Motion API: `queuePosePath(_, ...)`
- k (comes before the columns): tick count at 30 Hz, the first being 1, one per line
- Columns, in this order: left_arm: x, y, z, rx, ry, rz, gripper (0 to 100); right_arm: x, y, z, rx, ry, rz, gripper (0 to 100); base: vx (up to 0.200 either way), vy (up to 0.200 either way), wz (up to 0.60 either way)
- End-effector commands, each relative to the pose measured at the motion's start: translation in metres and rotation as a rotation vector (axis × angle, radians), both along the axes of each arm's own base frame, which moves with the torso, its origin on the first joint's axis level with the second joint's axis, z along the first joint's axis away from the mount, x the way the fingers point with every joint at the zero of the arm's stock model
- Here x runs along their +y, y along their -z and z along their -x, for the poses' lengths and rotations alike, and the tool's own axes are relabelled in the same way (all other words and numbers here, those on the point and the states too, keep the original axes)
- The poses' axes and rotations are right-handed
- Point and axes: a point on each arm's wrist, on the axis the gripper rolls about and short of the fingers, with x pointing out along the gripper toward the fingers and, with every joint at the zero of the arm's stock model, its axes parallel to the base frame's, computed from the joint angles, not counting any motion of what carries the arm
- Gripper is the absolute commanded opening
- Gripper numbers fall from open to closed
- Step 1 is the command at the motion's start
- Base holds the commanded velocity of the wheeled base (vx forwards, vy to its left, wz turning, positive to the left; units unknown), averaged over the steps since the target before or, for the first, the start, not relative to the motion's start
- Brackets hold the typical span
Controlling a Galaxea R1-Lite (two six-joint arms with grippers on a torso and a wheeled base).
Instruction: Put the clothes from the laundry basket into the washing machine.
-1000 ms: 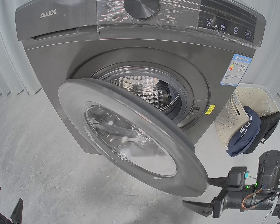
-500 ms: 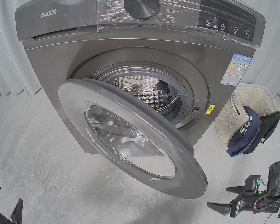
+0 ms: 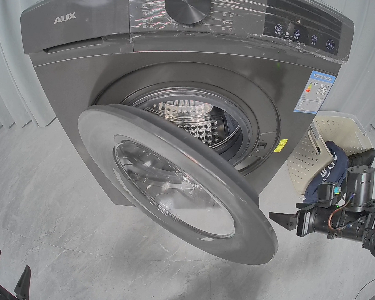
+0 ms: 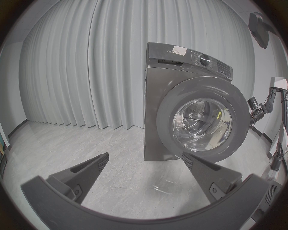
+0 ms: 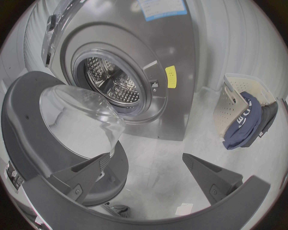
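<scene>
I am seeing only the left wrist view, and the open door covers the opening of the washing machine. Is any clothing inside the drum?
Observer: No clothing shows in the visible part of the drum.
Operator: Where is the laundry basket?
Observer: The laundry basket sits tilted just right of the washing machine; a navy garment and a black garment hang over its edge.
Operator: Is the right pincer holding something?
Observer: No, the right pincer is open and empty, short of the basket.
</scene>
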Motion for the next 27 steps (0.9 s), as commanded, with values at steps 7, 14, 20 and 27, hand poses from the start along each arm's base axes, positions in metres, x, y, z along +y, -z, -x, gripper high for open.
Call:
queuePosePath(7, 0.000, 0.004, 0.000, 0.001, 0.000, 0.001, 100, 0.042, 0.021, 0.016, 0.088, -0.164, 0.019, 100, 0.000, -0.029, 0.00)
queuePosePath(14, 0.000, 0.004, 0.000, 0.001, 0.002, -0.005, 100, 0.038, 0.018, 0.037, 0.072, -0.166, 0.028, 100, 0.000, 0.000, 0.00)
queuePosePath(20, 0.000, 0.004, 0.000, 0.001, 0.002, -0.004, 100, 0.039, 0.012, 0.023, 0.046, -0.113, 0.018, 100, -0.067, 0.000, 0.00)
queuePosePath(27, 0.000, 0.004, 0.000, 0.001, 0.003, -0.002, 100, 0.051, 0.015, 0.015, 0.058, -0.130, 0.029, 100, -0.114, 0.000, 0.00)
